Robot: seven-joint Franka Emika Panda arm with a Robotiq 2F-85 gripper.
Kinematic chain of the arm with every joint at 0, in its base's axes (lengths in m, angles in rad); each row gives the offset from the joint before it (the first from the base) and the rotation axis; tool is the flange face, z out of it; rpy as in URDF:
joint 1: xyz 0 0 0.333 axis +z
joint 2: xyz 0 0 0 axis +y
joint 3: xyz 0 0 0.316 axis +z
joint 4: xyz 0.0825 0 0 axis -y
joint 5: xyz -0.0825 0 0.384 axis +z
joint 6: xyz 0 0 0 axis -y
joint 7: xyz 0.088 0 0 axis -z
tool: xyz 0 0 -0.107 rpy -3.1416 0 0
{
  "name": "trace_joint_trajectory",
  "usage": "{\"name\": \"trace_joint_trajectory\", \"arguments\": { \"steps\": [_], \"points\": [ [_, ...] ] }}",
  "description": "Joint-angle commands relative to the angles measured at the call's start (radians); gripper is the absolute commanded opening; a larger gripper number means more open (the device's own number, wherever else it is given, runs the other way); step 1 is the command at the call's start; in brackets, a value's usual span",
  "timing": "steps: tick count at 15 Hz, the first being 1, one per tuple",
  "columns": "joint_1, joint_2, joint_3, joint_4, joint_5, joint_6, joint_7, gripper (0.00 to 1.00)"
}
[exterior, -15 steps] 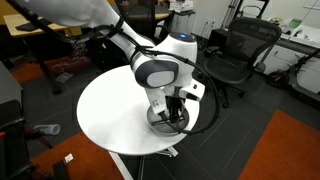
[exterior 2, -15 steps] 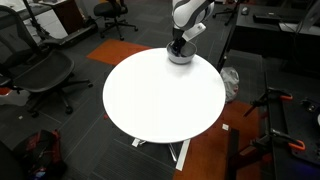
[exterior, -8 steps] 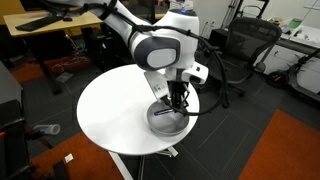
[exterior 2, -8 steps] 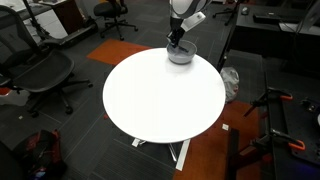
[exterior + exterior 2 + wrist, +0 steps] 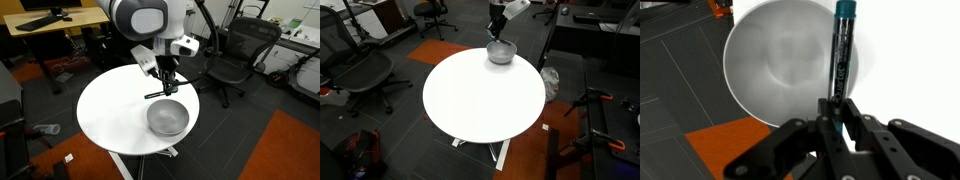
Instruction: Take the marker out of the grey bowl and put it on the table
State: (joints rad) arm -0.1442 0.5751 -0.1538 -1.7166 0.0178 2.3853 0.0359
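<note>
My gripper [image 5: 165,88] is shut on the marker [image 5: 160,95], a thin teal-and-dark pen held level in the air above the table [image 5: 110,115]. In the wrist view the marker [image 5: 840,50] sticks out from between the jaws [image 5: 838,108], over the grey bowl [image 5: 775,60] below. The shiny grey bowl [image 5: 167,118] stands empty near the round white table's edge, and the gripper is above and just beside it. In an exterior view the gripper [image 5: 497,30] hangs over the bowl [image 5: 500,52] at the table's [image 5: 480,100] far edge.
Black office chairs [image 5: 235,55] stand behind the table, another chair [image 5: 360,70] to its side. A wooden desk [image 5: 50,20] with a monitor is at the back. Orange carpet patches [image 5: 290,150] lie on the dark floor.
The gripper has risen out of the bowl with the marker in its jaws and moved up and slightly away from the bowl. The bowl now stands uncovered.
</note>
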Motion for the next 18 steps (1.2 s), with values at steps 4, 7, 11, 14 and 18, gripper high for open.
{"name": "trace_joint_trajectory", "arguments": {
  "steps": [4,7,11,14,18],
  "points": [
    [0.107,-0.107,-0.004,-0.128,-0.042,0.028,0.2,0.05],
    [0.134,-0.082,0.012,-0.121,-0.004,0.046,0.293,0.05],
    [0.171,-0.046,0.011,-0.121,0.025,0.125,0.437,0.05],
    [0.195,-0.009,0.003,-0.117,0.041,0.182,0.517,0.05],
    [0.22,0.053,0.003,-0.097,0.045,0.203,0.57,0.05]
  ]
}}
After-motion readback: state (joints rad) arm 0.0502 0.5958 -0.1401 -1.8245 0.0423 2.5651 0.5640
